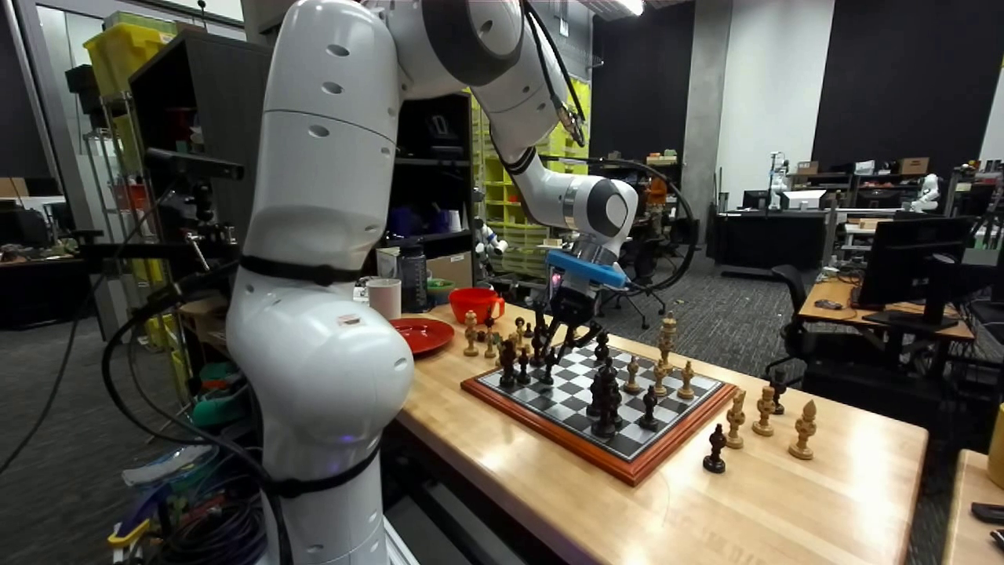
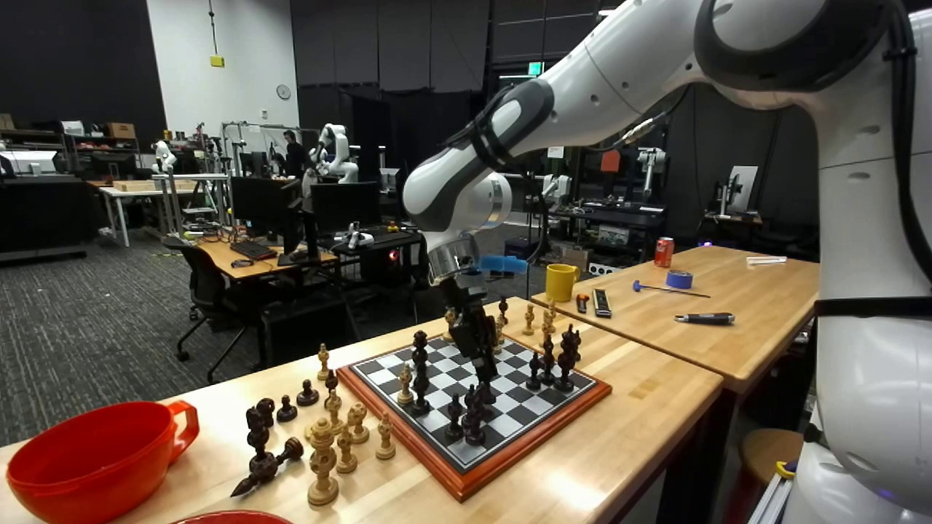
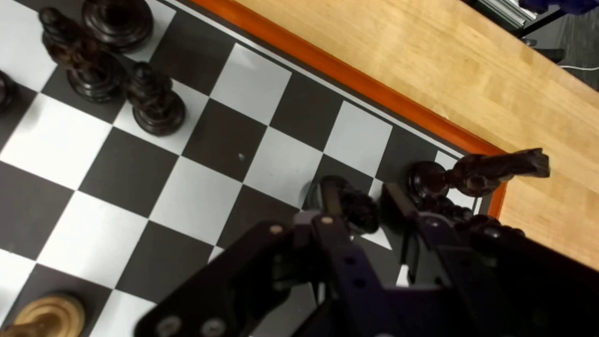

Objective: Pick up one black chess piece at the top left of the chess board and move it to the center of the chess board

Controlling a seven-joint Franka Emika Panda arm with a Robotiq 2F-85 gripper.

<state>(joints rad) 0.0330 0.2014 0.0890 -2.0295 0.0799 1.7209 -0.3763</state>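
The chess board [image 1: 561, 435], checkered with a reddish-brown rim, lies on the wooden table; it also shows in an exterior view [image 2: 539, 437] and the wrist view [image 3: 201, 199]. My gripper [image 1: 566, 341] points down over one corner area of the board, also seen in an exterior view [image 2: 484, 367]. In the wrist view the gripper [image 3: 360, 199] is open, with a small black chess piece [image 3: 359, 213] upright between its fingers. The piece is close to the left finger, with a gap to the right finger. Its base [image 1: 547, 375] rests on the board. Contact cannot be told.
Tall black pieces [image 3: 477, 175] stand right beside the right finger, at the board's corner. More black pieces [image 3: 157, 103] and several light pieces [image 1: 632, 377] stand on the board. Loose pieces [image 2: 322, 462], a red bowl [image 2: 95, 458] and a red plate [image 1: 423, 336] are beside it.
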